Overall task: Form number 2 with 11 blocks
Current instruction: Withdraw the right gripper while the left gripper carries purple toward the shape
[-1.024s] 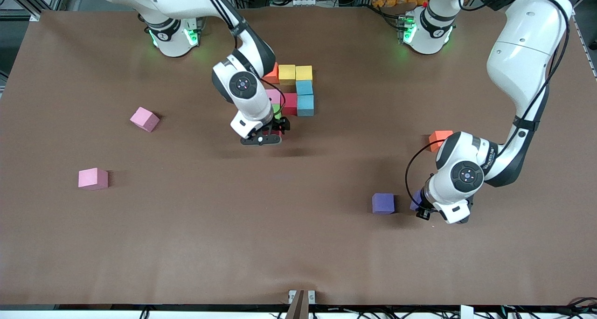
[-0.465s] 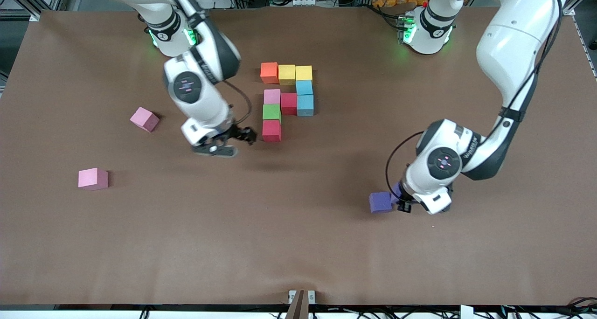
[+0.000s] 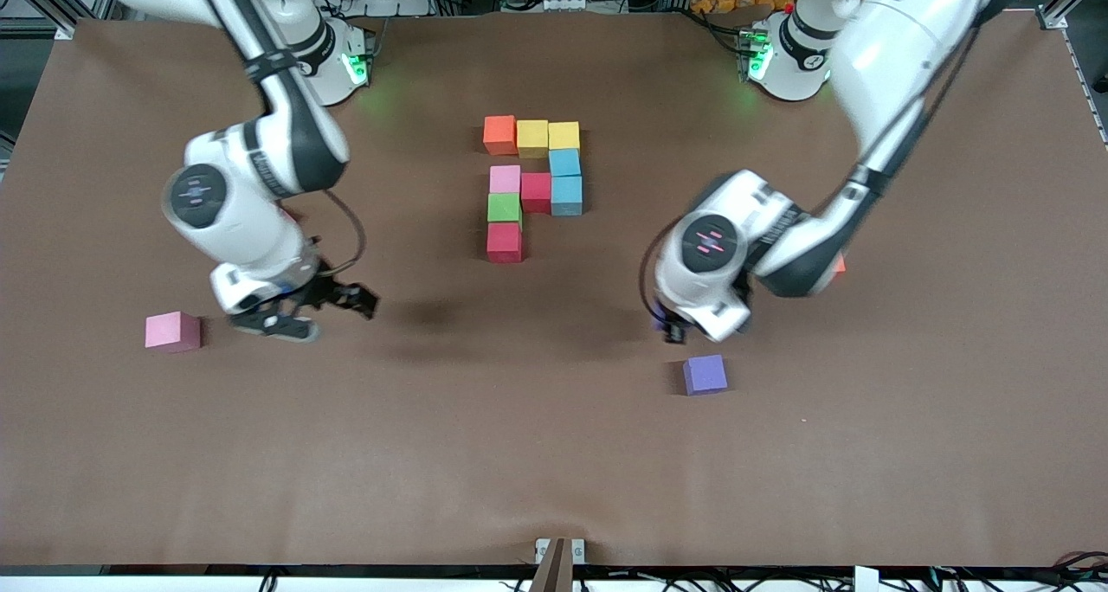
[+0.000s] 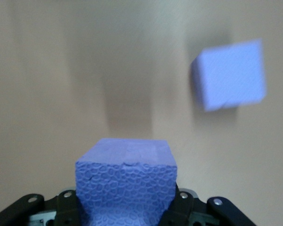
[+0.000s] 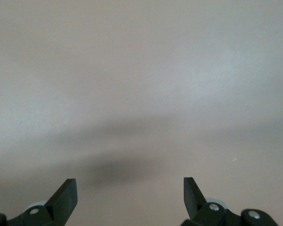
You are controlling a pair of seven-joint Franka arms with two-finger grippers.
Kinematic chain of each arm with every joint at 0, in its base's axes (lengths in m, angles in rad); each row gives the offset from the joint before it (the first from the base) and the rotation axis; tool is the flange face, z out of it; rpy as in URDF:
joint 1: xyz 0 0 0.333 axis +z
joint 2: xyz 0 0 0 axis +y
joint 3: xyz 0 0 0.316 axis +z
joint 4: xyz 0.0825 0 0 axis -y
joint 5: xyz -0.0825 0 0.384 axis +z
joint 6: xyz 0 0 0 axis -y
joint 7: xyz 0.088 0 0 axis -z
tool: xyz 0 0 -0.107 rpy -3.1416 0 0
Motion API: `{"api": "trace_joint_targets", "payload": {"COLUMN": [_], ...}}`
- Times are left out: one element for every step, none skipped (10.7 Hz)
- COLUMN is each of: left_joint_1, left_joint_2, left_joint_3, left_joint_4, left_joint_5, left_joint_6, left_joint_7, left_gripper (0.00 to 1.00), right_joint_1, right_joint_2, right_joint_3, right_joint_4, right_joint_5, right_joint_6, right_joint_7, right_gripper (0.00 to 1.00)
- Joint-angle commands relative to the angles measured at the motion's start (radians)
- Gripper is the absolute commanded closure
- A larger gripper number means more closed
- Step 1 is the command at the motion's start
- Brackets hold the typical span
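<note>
Partial digit of small matte cubes (image 3: 534, 183): stood mid-table, toward the robots' bases; nine cubes touching — orange, yellow, yellow in the top row, light blue and light blue beneath the end yellow, red and pink beside the lower blue, green and red below the pink.
Held matte purple cube (image 4: 126, 181): clamped between the fingers of the left gripper (image 3: 673, 328), up in the air over bare table.
Loose matte purple cube (image 3: 705, 374): lay on the brown table (image 3: 554, 453), nearer the front camera than the digit.
Right gripper (image 3: 299, 308): spread wide, nothing between the fingers, over bare table beside a loose matte pink cube (image 3: 172, 331).
Containers: none seen.
</note>
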Motion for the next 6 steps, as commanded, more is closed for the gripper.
{"api": "trace_joint_targets", "payload": {"left_joint_1": [-0.079, -0.098, -0.119, -0.147, -0.167, -0.206], "left_joint_2": [0.003, 0.005, 0.011, 0.029, 0.043, 0.048], "left_joint_3": [0.007, 0.005, 0.005, 0.005, 0.005, 0.007], "left_joint_4": [-0.006, -0.012, -0.020, -0.018, -0.018, -0.018], "left_joint_5": [0.013, 0.009, 0.009, 0.009, 0.011, 0.016], "left_joint_6": [-0.012, -0.010, -0.001, 0.014, 0.038, 0.040], "left_joint_7": [-0.139, -0.187, -0.254, -0.326, -0.395, -0.424], "left_gripper": [1.00, 1.00, 1.00, 1.00, 1.00, 1.00], "right_joint_1": [-0.100, -0.152, -0.192, -0.226, -0.246, -0.259], "right_joint_2": [-0.009, -0.005, -0.003, -0.002, -0.002, -0.011], "right_joint_3": [0.020, 0.023, 0.022, 0.022, 0.022, 0.022], "right_joint_4": [0.017, 0.017, 0.017, 0.017, 0.017, 0.016], "right_joint_5": [-0.056, -0.076, -0.077, -0.077, -0.078, -0.078], "right_joint_6": [-0.009, -0.011, -0.011, -0.011, -0.011, -0.011], "right_joint_7": [-0.076, -0.125, -0.199, -0.242, -0.259, -0.262], "right_gripper": [0.00, 0.00, 0.00, 0.00, 0.00, 0.00]}}
